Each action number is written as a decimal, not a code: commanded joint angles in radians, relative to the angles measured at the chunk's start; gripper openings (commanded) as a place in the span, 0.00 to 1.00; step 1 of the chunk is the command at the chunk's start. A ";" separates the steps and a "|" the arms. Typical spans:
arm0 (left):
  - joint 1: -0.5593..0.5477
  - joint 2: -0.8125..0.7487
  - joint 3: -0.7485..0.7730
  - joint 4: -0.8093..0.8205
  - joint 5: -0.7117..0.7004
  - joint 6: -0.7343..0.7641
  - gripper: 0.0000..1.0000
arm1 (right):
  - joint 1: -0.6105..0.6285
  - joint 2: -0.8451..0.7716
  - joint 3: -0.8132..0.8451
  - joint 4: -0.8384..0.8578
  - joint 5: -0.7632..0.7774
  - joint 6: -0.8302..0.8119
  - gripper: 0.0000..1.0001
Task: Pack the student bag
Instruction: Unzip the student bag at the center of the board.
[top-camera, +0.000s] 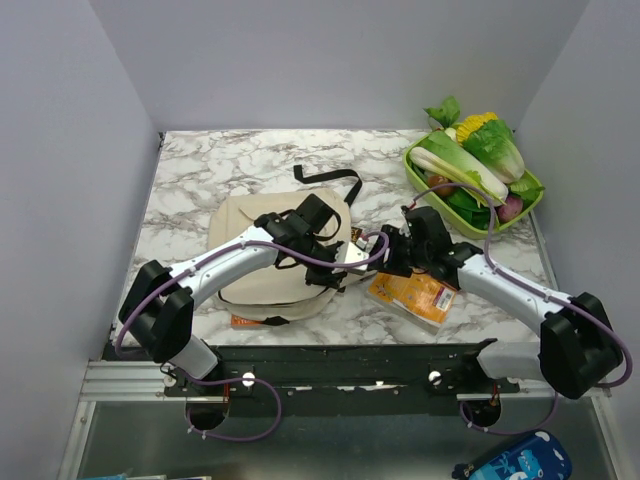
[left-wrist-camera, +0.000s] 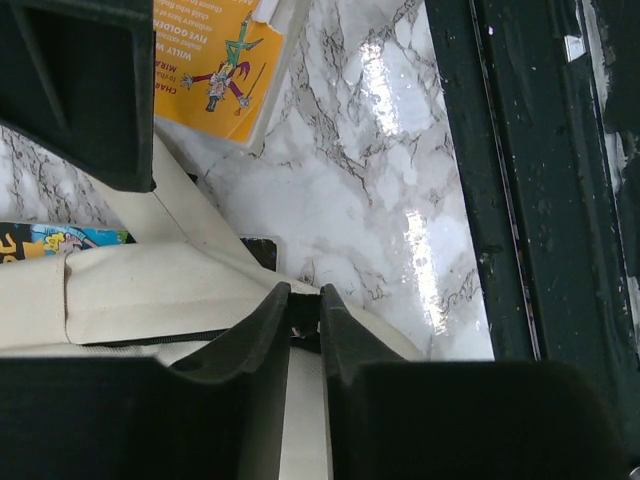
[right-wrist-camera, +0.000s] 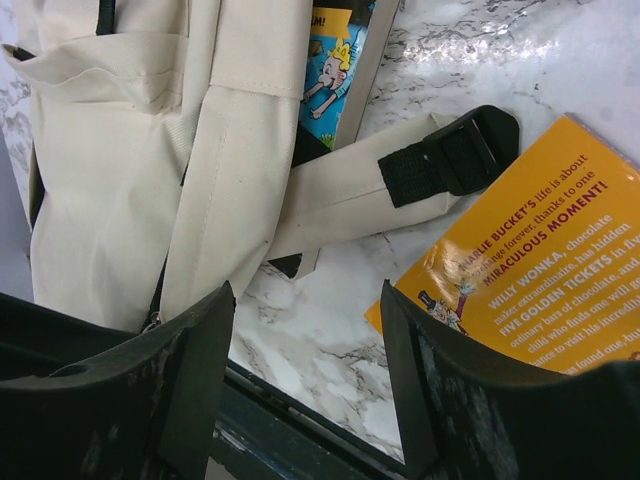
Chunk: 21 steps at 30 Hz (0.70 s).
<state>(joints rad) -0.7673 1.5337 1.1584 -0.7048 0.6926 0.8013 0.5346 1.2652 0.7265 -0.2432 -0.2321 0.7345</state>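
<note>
step: open bag (left-wrist-camera: 130, 290) | left tool (left-wrist-camera: 305, 305) pinches its edge: lift slowly, hold firm | right tool (right-wrist-camera: 305, 340) spread; book (right-wrist-camera: 520, 270) at bag's 4 o'clock: grasp squarely

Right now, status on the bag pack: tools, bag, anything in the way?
Left tool pinched nearly shut on student bag edge. Right tool open, empty, above table. Yellow book outside bag; buckled strap lies beside it.

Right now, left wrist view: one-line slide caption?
Left gripper jaws nearly together at the student bag edge; orange book beyond on marble table.
</note>
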 joint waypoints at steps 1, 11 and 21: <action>-0.007 0.019 0.007 -0.008 0.015 0.012 0.21 | -0.001 0.046 0.030 0.064 -0.056 0.023 0.69; -0.016 0.036 0.064 -0.028 -0.022 -0.005 0.00 | 0.067 0.198 0.108 0.113 -0.076 0.066 0.74; -0.058 0.005 0.119 -0.096 -0.080 0.012 0.00 | 0.123 0.315 0.212 0.168 -0.128 0.129 0.75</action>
<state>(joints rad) -0.7986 1.5635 1.2510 -0.7662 0.6338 0.7967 0.6384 1.5436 0.8902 -0.1188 -0.3157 0.8238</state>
